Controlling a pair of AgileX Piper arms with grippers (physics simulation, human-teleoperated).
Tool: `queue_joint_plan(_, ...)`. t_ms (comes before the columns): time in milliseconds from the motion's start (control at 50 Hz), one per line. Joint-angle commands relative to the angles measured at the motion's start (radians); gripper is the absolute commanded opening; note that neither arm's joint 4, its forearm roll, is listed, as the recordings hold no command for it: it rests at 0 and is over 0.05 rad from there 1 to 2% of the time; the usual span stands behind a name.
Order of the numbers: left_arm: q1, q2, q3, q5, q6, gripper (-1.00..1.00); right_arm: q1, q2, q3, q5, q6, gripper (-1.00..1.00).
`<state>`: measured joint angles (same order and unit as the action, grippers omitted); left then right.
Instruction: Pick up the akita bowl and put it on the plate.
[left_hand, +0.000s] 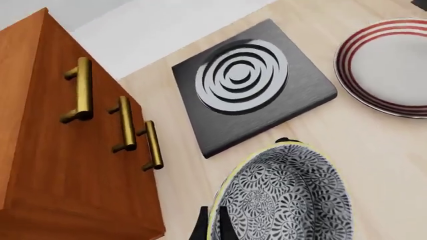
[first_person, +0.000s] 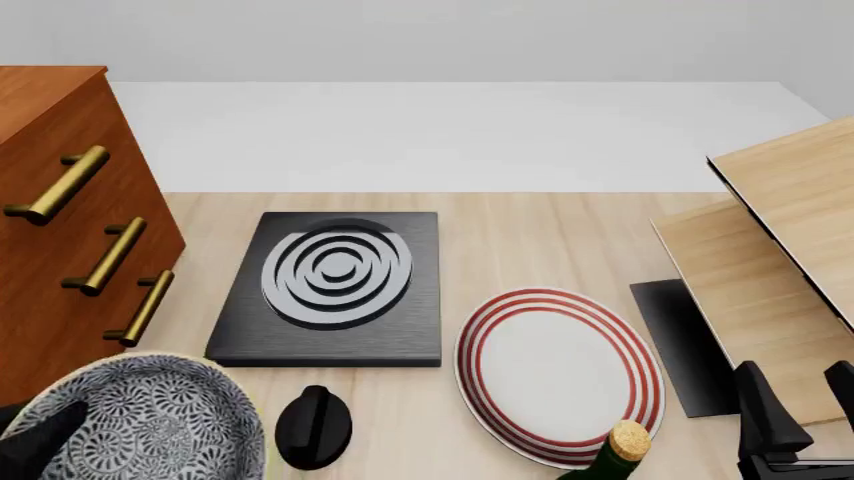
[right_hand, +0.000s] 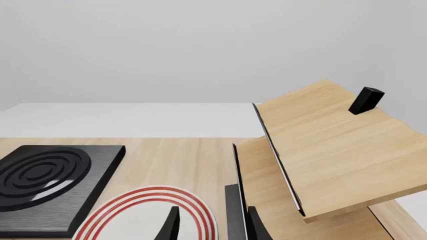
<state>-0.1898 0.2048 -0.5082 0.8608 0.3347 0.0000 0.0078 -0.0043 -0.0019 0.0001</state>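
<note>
Akita bowl (first_person: 134, 420) at near-left table corner beside wooden drawer cabinet (first_person: 67, 220), left gripper (left_hand: 212, 225) pinching its rim, red-ringed plate (first_person: 558, 375) well apart to the right, black ringed slab (first_person: 334, 290) between, right gripper (first_person: 787, 425) spread, idle.

The akita bowl (first_person: 134, 420) runs off the front view's lower edge, beside the black knob (first_person: 314, 428); the bottle (first_person: 611, 452) shows only its cork and part of its green neck.
</note>
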Motion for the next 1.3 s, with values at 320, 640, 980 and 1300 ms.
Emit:
queue_joint_plan(320, 0.027, 0.369, -0.185, -0.466, -0.116, -1.0, 0.0, 0.0, 0.0, 0.0, 0.0, 1.0)
queue_joint_plan(640, -0.081, 0.689, -0.176, -0.772, -0.356, -1.0, 0.0, 0.0, 0.0, 0.0, 0.0, 1.0)
queue_joint_plan(980, -0.24, 0.93, -0.133, -0.939, -0.582, -1.0, 0.0, 0.0, 0.0, 0.0, 0.0, 1.0)
queue_joint_plan(1300, -0.339, 1.026, -0.166, -0.955, -0.615, -1.0, 0.0, 0.0, 0.0, 0.0, 0.0, 1.0)
